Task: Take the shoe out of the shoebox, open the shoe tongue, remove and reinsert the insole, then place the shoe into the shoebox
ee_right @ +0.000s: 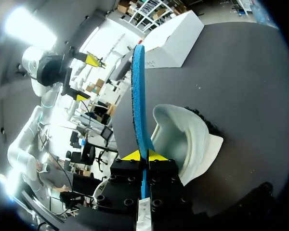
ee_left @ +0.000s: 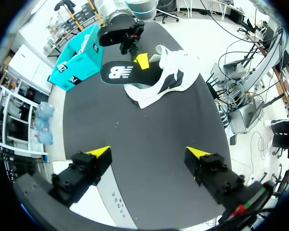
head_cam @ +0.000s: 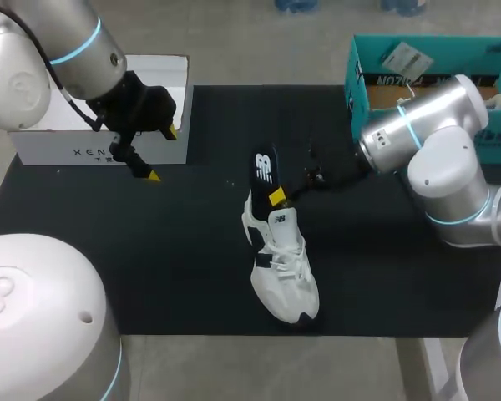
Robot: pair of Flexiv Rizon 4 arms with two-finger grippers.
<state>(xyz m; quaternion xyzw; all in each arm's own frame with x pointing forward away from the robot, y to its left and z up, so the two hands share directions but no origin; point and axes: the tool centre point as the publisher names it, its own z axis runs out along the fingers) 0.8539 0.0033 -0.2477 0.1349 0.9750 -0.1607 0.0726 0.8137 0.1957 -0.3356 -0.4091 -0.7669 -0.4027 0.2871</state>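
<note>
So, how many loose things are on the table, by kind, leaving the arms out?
Shoes: 1, the white shoe
Insoles: 1, the insole
Boxes: 2, the teal shoebox and the white box
Total: 4

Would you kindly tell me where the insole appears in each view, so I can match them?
Head view: insole mid-table, at the white shoe's open end, held by the right gripper.
Left wrist view: insole logo-up beside the shoe.
Right wrist view: insole edge-on, blue, between the fingers.
Shared landmark: the white shoe.
</note>
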